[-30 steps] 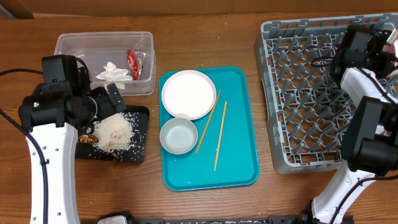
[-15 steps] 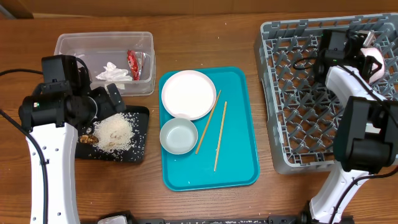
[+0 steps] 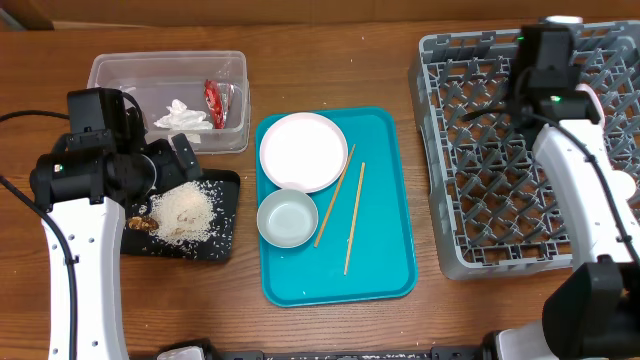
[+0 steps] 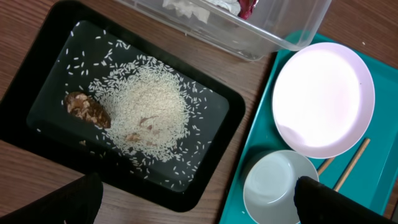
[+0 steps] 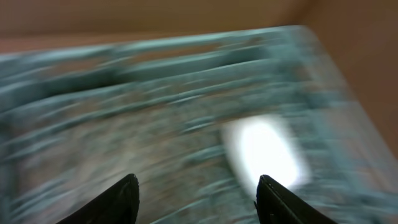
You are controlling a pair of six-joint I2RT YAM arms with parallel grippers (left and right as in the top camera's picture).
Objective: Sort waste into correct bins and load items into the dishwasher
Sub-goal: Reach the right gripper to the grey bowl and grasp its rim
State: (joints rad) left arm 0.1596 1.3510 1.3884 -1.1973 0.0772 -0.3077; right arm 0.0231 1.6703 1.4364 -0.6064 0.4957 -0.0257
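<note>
Left gripper (image 4: 199,196) is hanging wide open over the black tray (image 4: 43,134), where rice (image 4: 146,112) and a scrap (image 4: 87,109) are sitting. Right gripper (image 5: 196,186) is hovering over the rack (image 3: 480,190), jaws apart and empty, view's blurry. Wrapper (image 3: 215,100) and tissue (image 3: 182,116) are lying in the tub (image 3: 120,70). Plate (image 3: 303,150), bowl (image 3: 287,218) and chopsticks (image 3: 345,205) are sitting on the teal tray (image 3: 390,200).

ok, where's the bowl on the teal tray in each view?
Overhead: bowl at centre, on the left side of the teal tray, just below the plate.
Left wrist: bowl at bottom right, under the plate.
Right wrist: not in it; only a blurred rack with something white in it.
Shared landmark: the plate.
</note>
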